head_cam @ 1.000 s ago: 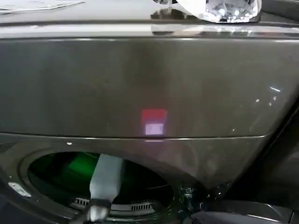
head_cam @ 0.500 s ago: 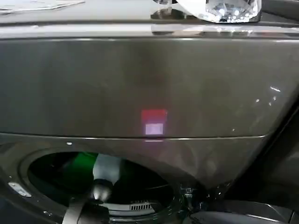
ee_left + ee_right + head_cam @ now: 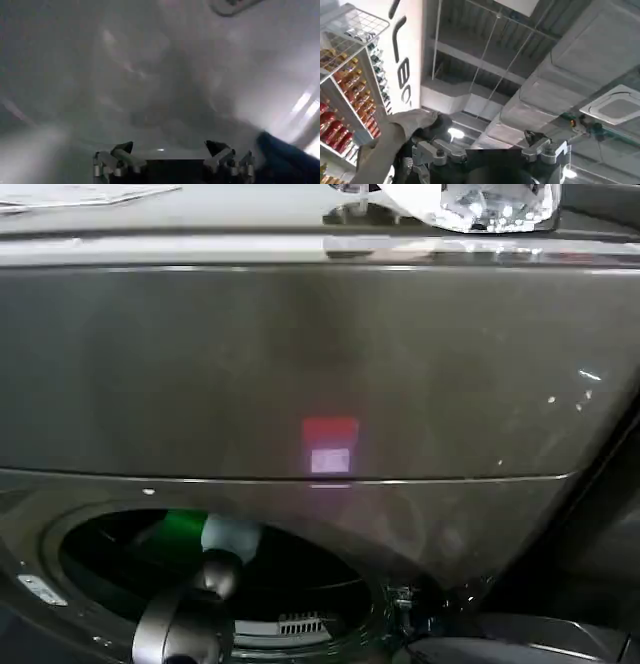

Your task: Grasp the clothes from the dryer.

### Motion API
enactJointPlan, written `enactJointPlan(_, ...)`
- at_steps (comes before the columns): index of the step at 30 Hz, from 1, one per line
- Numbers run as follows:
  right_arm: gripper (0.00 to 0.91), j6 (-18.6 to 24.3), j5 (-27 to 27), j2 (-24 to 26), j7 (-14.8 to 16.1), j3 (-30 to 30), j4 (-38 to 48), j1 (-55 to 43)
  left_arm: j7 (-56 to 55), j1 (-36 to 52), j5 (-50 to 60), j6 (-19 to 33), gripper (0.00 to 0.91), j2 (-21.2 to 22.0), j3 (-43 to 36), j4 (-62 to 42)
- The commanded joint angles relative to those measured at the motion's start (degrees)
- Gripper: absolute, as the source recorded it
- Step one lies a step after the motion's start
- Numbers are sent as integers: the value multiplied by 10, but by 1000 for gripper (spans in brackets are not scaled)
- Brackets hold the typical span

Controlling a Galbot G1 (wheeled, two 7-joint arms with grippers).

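Observation:
The dryer [image 3: 200, 374] is a dark bronze-grey machine with a small red light [image 3: 330, 431] on its front panel. Its round porthole [image 3: 320, 574] stands open at the lower left, with a green glow inside. My left arm [image 3: 190, 634] reaches through that opening. Inside the blurred grey drum [image 3: 150, 90], my left gripper [image 3: 169, 148] is open with nothing between its fingers. A dark blue piece, possibly clothes [image 3: 287, 160], lies off to one side of it, apart from the fingers. My right gripper [image 3: 485, 132] is open and points up at the ceiling. Tan fabric [image 3: 395, 135] hangs beside one finger.
A clear plastic object [image 3: 480, 204] and a sheet of paper [image 3: 80, 194] lie on top of the dryer. The open door's edge [image 3: 520, 639] shows at the lower right. A wire shelf of bottles [image 3: 340, 100] stands beside the right arm.
My left arm has pushed deeper into the porthole, and its pale forearm link has slid further inside. The dryer itself has not moved.

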State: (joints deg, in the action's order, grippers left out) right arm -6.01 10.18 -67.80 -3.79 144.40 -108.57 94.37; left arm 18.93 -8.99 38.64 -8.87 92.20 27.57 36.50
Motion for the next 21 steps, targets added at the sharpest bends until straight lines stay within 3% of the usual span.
enactJointPlan(1,907,1,-1,-1,1,-1,1,-1,214,27,255,68,907,28,9,-27)
enactJointPlan(9,907,3,-4,-4,3,-4,8,-6,282,32,437,106,907,28,22,-33)
enactJointPlan(21,907,6,-7,-3,5,-7,14,-9,363,52,556,116,907,28,40,-56)
